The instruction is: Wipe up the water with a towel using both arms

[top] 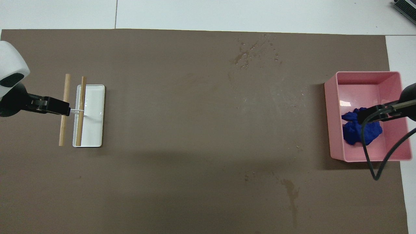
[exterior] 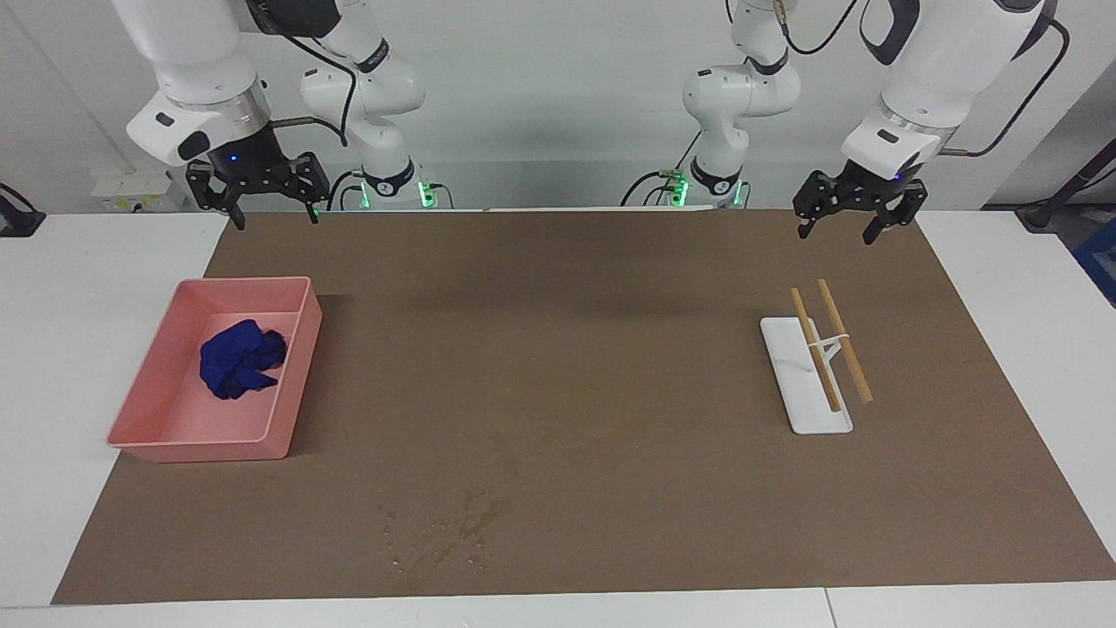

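Observation:
The towel (exterior: pixel 240 358) (top: pixel 352 135), a crumpled royal-blue lump, lies inside a pink bin (exterior: pixel 218 452) (top: pixel 332 113) at the right arm's end of the table. The water (exterior: pixel 445 528) (top: pixel 255 52) is a patch of droplets and dark streaks on the brown mat, near the edge farthest from the robots. My right gripper (exterior: pixel 274 218) (top: pixel 373 112) hangs open high above the bin, holding nothing; in the overhead view it covers part of the towel. My left gripper (exterior: pixel 835 234) (top: pixel 52 107) waits open in the air over the white tray's wooden sticks.
A white tray (exterior: pixel 821 423) (top: pixel 96 130) with two wooden sticks (exterior: pixel 841 340) across it sits toward the left arm's end. A brown mat (exterior: pixel 567 349) covers most of the white table. A faint dried streak (top: pixel 291 191) marks the mat nearer the robots.

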